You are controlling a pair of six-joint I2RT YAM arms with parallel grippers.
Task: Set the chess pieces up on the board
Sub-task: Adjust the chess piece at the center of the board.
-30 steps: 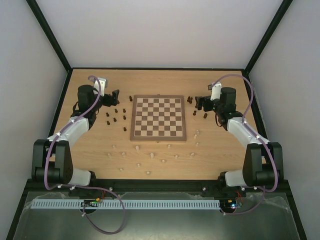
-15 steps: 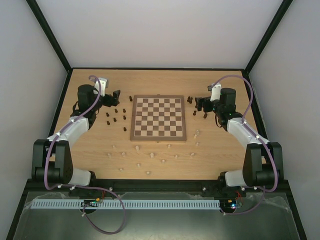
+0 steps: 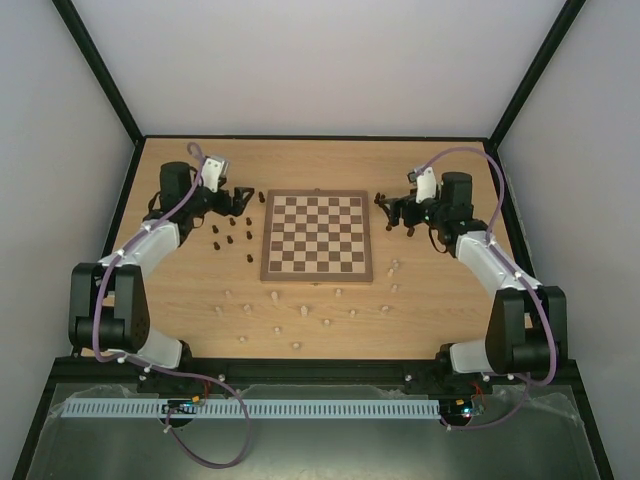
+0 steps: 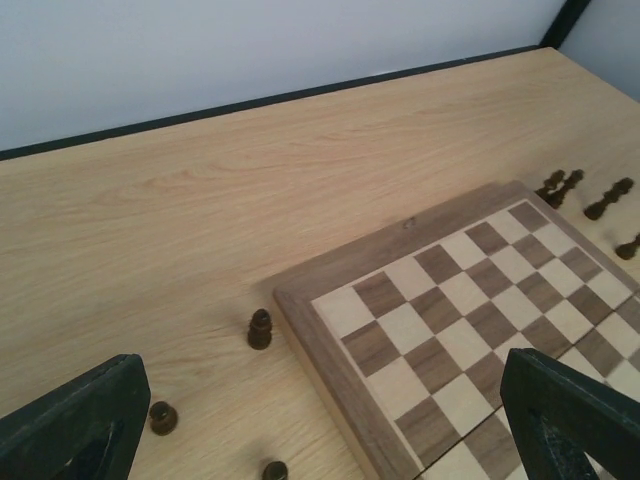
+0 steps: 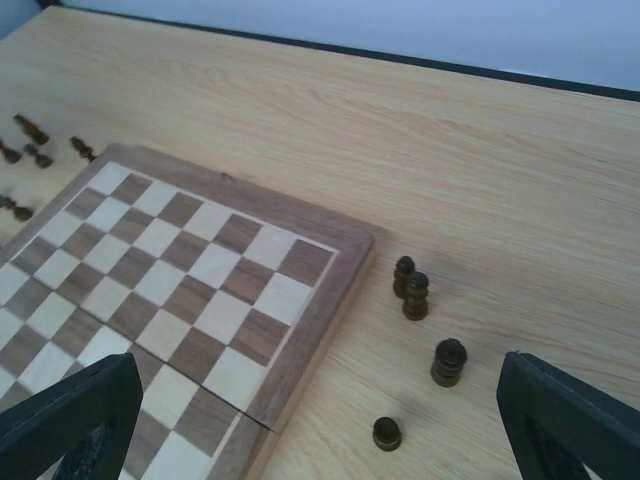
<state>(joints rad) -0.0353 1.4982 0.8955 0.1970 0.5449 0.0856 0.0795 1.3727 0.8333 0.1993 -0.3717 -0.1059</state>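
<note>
Nothing on the board (image 3: 316, 236) yet: bare checks in the middle of the counter (image 3: 180, 290). Dark chess pieces (image 3: 232, 230) standing off its left edge, a smaller dark cluster (image 5: 415, 295) just beside its far right corner, pale pieces (image 3: 300, 312) scattered on the side nearest the arms. Left pincer (image 3: 238, 199) spread wide and holding nothing, near the far left corner. Right pincer (image 3: 391, 208) likewise wide and empty, by the right-hand cluster.

Judged as the reach for a first dark piece on each side. On the left, go for the lone piece (image 4: 259, 329) beside the board's corner rather than one hemmed in by neighbours. Come down straight from above, one finger on each side, low enough to clamp the body and not the tip. Close slowly, for fear of tipping or flicking so small a thing. On the right, leave the close pair alone and take the separate piece (image 5: 448, 362) first. Lift well clear before crossing the rim, then set down upright on a back-row square.
</note>
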